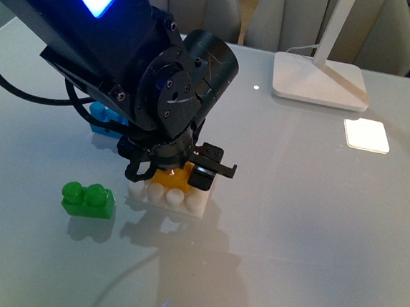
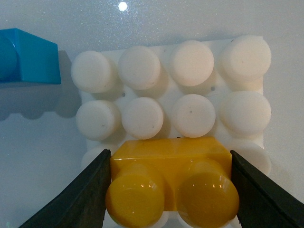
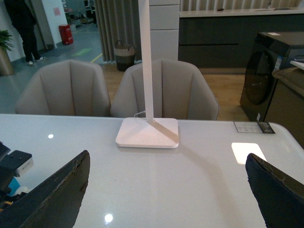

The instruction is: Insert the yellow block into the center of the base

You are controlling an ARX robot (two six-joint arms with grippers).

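My left gripper (image 1: 176, 171) is shut on the yellow block (image 2: 171, 183), one black finger (image 2: 78, 197) against each end of it. The block, two round studs facing the wrist camera, hangs right over the white studded base (image 2: 190, 64), above the rows nearest the camera. In the front view the yellow block (image 1: 174, 177) shows under the wrist, down at the base (image 1: 193, 203) on the table. Whether the block touches the base's studs I cannot tell. My right gripper (image 3: 166, 190) is open over bare tabletop, away from the base, with nothing between its fingers.
A green two-stud brick (image 1: 87, 199) lies left of the base. A blue brick (image 1: 106, 120) sits behind it, partly hidden by my left arm, also seen as blue brick (image 2: 28, 57). A white lamp foot (image 1: 319, 81) stands at the back right, with chairs (image 3: 166, 90) beyond the table.
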